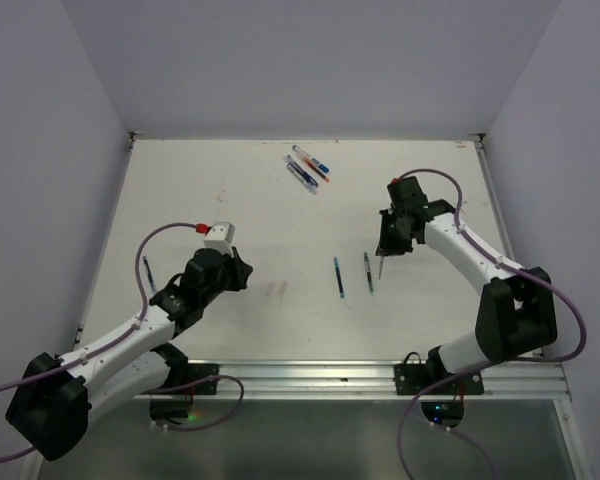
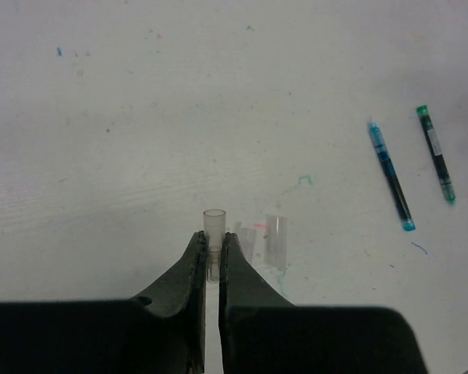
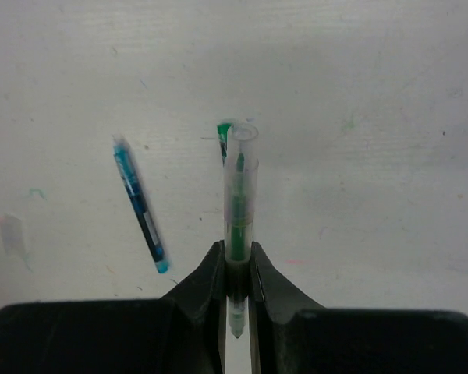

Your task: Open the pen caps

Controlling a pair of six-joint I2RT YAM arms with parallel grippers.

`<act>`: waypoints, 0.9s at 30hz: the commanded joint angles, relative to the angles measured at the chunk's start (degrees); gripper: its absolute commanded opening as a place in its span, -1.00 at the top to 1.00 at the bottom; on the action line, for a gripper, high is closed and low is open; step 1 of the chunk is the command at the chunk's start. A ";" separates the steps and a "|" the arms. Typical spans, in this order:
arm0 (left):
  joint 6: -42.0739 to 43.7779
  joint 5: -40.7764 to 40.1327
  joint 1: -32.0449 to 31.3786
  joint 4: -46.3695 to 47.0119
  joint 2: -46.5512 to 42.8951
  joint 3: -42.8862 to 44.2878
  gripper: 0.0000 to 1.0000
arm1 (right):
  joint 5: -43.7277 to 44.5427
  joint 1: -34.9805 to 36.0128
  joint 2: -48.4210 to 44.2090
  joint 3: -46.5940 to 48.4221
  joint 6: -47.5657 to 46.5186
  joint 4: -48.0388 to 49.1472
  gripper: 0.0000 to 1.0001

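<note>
My left gripper [image 2: 214, 241] is shut on a short clear pen cap [image 2: 214, 220] that sticks out past its fingertips, well above the table. A second clear cap [image 2: 275, 238] lies on the table just to its right. My right gripper [image 3: 236, 249] is shut on a pen [image 3: 239, 187] with a clear barrel and a green refill, its writing tip pointing back between the fingers. In the top view the left gripper [image 1: 240, 272] is at centre left and the right gripper [image 1: 385, 248] at centre right.
A blue pen [image 1: 338, 277] and a green pen [image 1: 368, 271] lie side by side between the two grippers. Several more pens [image 1: 306, 166] lie at the back of the table. One dark pen [image 1: 148, 273] lies near the left edge.
</note>
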 commanded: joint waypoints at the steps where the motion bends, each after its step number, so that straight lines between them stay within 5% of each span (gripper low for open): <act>1: 1.91 -1.61 1.43 5.49 0.54 -3.40 0.89 | 4.69 0.00 1.46 -0.10 -5.27 -5.34 1.00; 17: -0.64 6.48 1.52 21.23 14.25 -7.71 0.86 | 5.85 0.08 8.76 -1.77 -7.12 -1.39 1.00; 27: -5.47 8.33 1.52 23.61 17.60 -10.08 0.45 | 4.97 0.08 10.25 -3.26 -7.12 1.16 1.00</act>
